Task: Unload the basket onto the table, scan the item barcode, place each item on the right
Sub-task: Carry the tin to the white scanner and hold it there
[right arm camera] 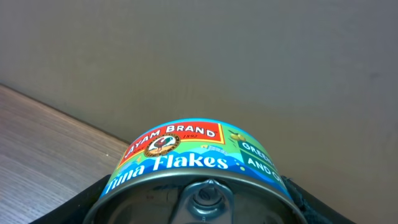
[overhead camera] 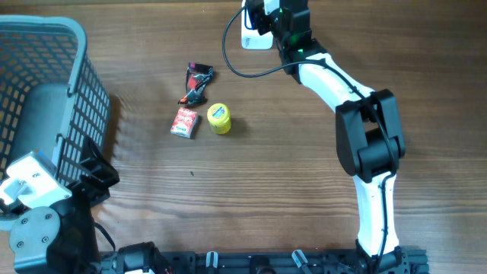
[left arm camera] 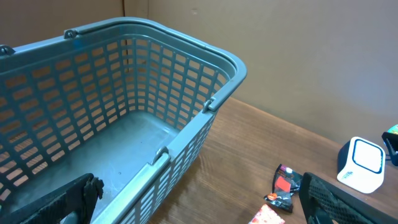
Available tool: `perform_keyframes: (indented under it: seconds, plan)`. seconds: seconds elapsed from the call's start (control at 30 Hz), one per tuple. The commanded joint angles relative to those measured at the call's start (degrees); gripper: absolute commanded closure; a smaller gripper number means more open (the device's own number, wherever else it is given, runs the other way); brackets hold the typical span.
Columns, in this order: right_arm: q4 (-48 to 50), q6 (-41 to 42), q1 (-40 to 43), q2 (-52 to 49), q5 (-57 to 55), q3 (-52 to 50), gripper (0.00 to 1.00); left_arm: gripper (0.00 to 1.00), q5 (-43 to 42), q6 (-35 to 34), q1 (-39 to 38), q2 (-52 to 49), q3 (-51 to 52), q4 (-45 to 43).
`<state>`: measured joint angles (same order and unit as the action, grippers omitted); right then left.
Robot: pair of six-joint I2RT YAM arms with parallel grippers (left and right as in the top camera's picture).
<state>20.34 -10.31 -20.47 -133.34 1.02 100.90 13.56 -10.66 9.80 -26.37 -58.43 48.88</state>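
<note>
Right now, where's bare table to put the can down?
Free: wood below the jar, red packet, black packet, between basket and right arm; also right of that arm. Crowded: around those three items, and by the scanner, where the right gripper holds the can.

table (overhead camera: 289,190): wood, brown grain, matt.
basket (left arm camera: 186,42): blue-grey moulded plastic lattice, smooth, faint sheen.
can (right arm camera: 186,158): bare metal lid and rim with a dull shine; glossy printed label.
scanner (left arm camera: 360,163): white plastic, smooth, glossy.
tub (overhead camera: 218,118): yellow plastic, smooth.
packet (overhead camera: 184,122): red printed wrapper, material unclear.
</note>
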Motion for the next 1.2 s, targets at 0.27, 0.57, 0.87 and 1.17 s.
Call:
perform_keyframes:
  seconds: [0.27,0.57,0.87,1.17]
  plan:
    - [9.29,-9.20,-2.82,-8.87,-0.57,1.14,0.48,0.00,-0.44,-0.07,-0.28,-0.22,0.15,0.87]
    - [10.47,-9.01,-2.73,-8.87,-1.33,1.14,0.49,0.00,-0.02,-0.07,-0.28,-0.22,0.15,1.62]
    - [9.99,2.97,-2.71,-8.87,-7.65,1.14,0.50,0.00,-0.02,-0.07,-0.28,-0.22,0.15,2.89]
    - [9.31,2.32,-2.82,-7.87,-7.69,1.14,0.47,0.00,-0.02,-0.07,-0.28,-0.22,0.15,3.50]
